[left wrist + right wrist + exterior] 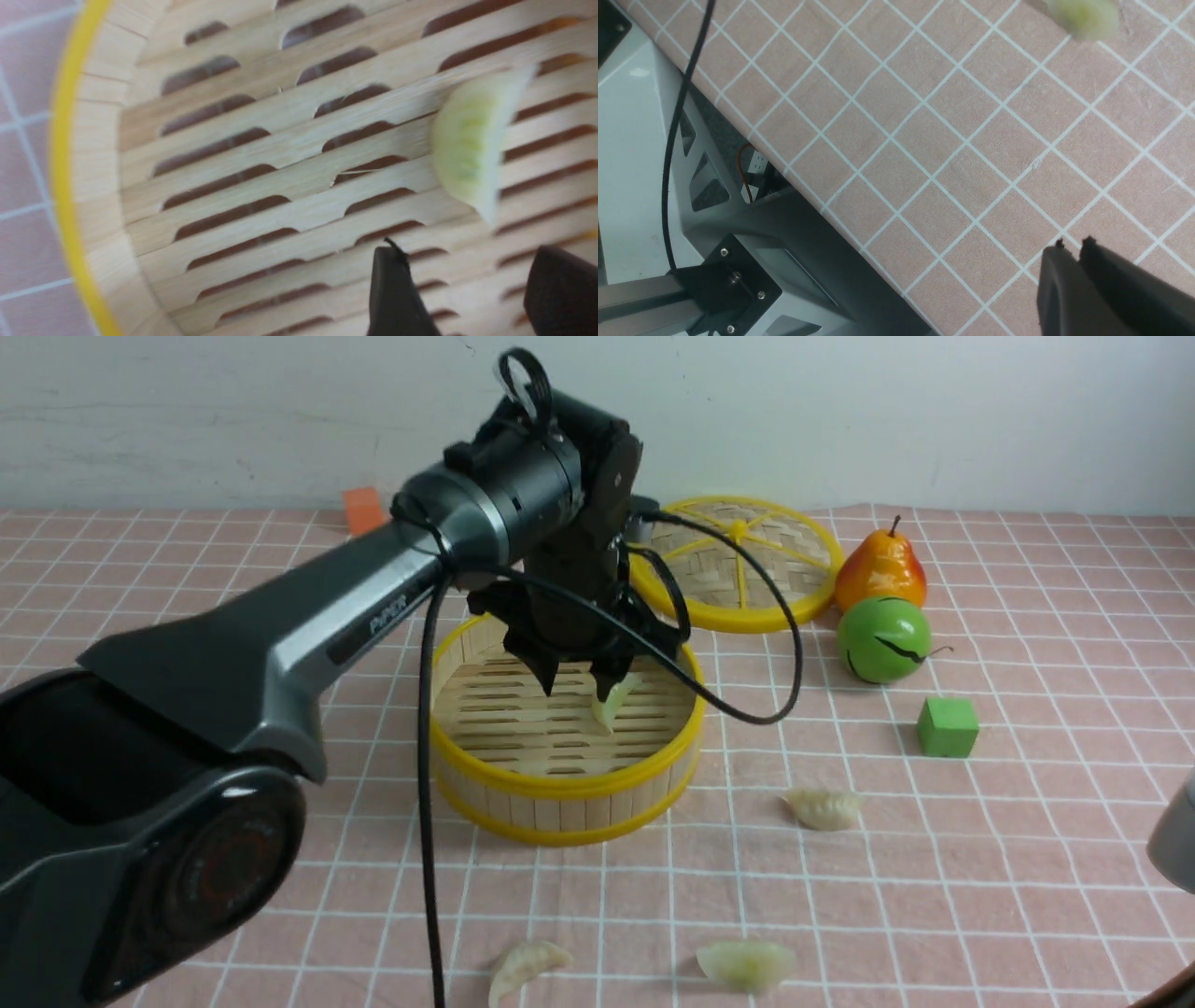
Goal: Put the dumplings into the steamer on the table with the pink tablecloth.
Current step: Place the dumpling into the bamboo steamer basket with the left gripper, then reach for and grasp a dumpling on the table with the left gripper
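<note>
A robot lab bench, by the look: bare white wall (840, 411), pink cloth (1027, 859) over a metal frame (640, 291), loose cable (677, 140), toy pear (880, 569), green block (948, 727).

The mouth of the steamer (560, 784) is obstructed from above by the left gripper (583, 686) and its looping black cable (789, 653). Passage on the right is narrowed by the lid (738, 565), pear (879, 569), green fruit (883, 639) and green cube (948, 726). Open tablecloth (980, 915) is found between the steamer and the nearer dumplings (823, 808).
</note>
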`<action>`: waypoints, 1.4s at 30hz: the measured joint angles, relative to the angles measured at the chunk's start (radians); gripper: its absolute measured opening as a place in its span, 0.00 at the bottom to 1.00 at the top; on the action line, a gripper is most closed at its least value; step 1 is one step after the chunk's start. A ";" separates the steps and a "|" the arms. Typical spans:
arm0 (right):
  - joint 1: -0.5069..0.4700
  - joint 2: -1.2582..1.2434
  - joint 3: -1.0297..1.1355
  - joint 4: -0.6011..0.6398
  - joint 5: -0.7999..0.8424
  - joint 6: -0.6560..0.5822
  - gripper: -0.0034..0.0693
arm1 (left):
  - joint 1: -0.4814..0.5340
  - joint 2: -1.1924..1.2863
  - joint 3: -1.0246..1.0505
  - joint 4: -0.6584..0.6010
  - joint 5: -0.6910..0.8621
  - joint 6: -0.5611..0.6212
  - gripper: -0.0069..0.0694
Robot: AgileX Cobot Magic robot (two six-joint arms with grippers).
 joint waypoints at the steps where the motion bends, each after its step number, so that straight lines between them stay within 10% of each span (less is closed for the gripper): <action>1: 0.000 0.000 0.000 0.000 0.000 -0.005 0.13 | 0.000 -0.022 -0.002 -0.010 0.003 0.011 0.58; 7: 0.000 0.000 0.000 0.000 -0.001 -0.042 0.14 | -0.012 -0.226 0.070 -0.172 0.009 0.100 0.58; 18: 0.000 0.000 0.000 0.005 0.000 -0.081 0.16 | -0.220 -0.558 0.647 -0.109 0.013 0.144 0.58; 42: 0.000 0.000 0.000 0.041 -0.028 -0.094 0.18 | -0.187 -0.360 0.992 -0.020 -0.369 0.151 0.65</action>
